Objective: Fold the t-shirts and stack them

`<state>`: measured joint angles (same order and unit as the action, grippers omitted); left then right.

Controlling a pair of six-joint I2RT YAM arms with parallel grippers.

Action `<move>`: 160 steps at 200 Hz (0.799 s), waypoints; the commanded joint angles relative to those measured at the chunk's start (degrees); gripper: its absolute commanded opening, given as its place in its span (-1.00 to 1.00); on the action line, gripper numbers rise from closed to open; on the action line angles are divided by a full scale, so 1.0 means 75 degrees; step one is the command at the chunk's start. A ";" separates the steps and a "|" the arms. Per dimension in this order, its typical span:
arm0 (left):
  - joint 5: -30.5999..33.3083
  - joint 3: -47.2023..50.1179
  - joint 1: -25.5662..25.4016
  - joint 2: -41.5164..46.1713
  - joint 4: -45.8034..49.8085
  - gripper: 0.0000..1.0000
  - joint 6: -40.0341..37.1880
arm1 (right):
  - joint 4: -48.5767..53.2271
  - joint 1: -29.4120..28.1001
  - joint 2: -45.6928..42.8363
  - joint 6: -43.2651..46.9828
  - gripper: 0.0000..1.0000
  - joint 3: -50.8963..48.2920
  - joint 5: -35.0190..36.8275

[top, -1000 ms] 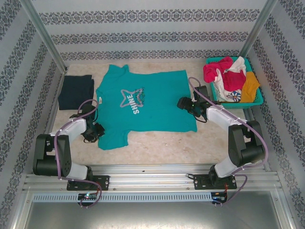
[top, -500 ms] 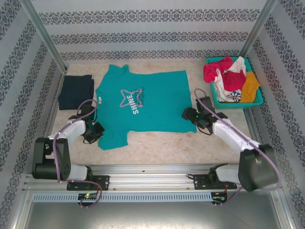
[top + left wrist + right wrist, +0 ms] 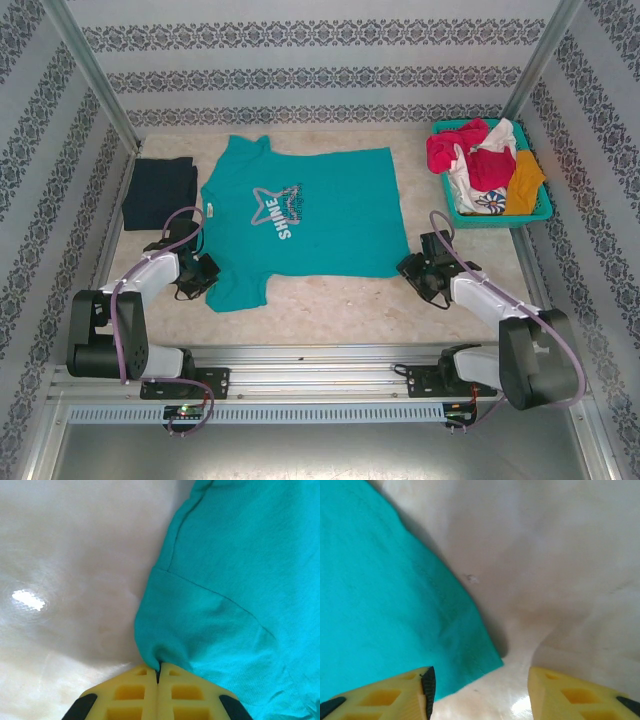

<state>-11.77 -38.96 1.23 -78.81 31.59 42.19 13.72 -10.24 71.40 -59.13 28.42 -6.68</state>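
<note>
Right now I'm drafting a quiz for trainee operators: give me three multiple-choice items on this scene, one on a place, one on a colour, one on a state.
1. Where does the basket stand? A far right corner; B far left corner; C near edge, middle.
2. What colour is the folded shirt left of the spread teal t-shirt? A white; B dark navy; C orange.
3. How is the left gripper? A wide open; B shut on the teal t-shirt's sleeve; C shut on nothing.
Answers: 1 A: it sits far right in the top view. 2 B: the folded cloth there is dark navy. 3 B: the left wrist view shows teal cloth pinched between closed jaws.
</note>
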 commanded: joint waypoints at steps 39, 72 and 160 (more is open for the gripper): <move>0.0006 0.0074 0.0012 0.0031 -0.0295 -1.00 -0.0036 | -0.0478 0.0053 0.0402 -0.0100 -0.35 0.0052 0.0034; 0.0004 0.0051 0.0011 0.0031 -0.0276 -1.00 -0.0071 | -0.0670 0.0065 0.0614 -0.0017 -0.61 0.0032 0.0108; 0.0384 -0.0195 0.0027 0.1222 0.1113 -1.00 -0.0121 | 0.1849 -0.0016 -0.1655 0.0416 -1.00 -0.0093 0.0947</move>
<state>-10.96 -38.92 1.26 -73.93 32.69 42.19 16.47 -10.26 66.46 -57.80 28.69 -4.08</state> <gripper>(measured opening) 0.040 0.044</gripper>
